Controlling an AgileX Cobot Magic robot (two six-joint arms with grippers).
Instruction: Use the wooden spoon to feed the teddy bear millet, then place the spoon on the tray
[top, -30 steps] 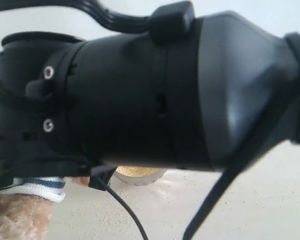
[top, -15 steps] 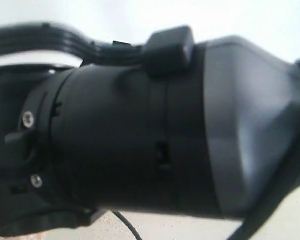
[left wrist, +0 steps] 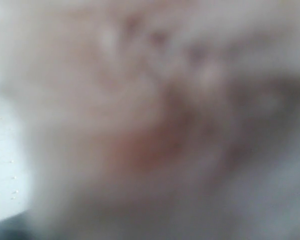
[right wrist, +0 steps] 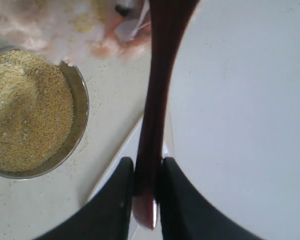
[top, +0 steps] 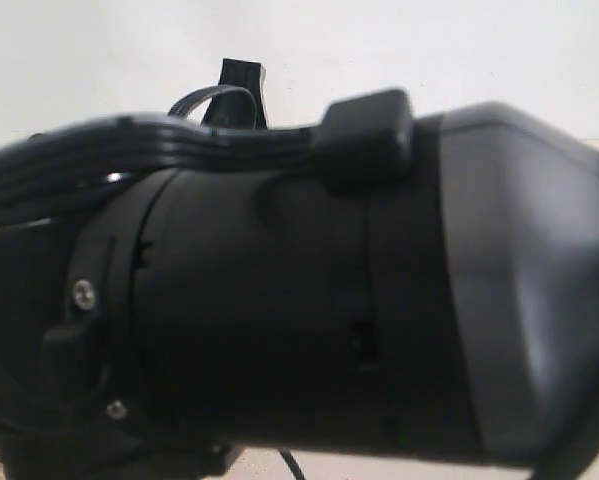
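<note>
In the right wrist view my right gripper is shut on the thin handle of the dark reddish wooden spoon. The spoon runs from the fingers over the near edge of the white tray toward the teddy bear, whose pale fur with millet specks shows at the frame's edge. The spoon's bowl end is cut off. The millet fills the round metal bowl beside the tray. The left wrist view is a blur of tan-pink teddy bear fur right against the lens, and the left jaws do not show.
A black arm segment fills nearly the whole exterior view, with only pale wall above it. Loose millet grains lie on the light tabletop between bowl and tray.
In the exterior view the black arm has sunk lower in the picture. It now covers the bear's striped sleeve, the bowl and the table that showed beneath it a second ago.
</note>
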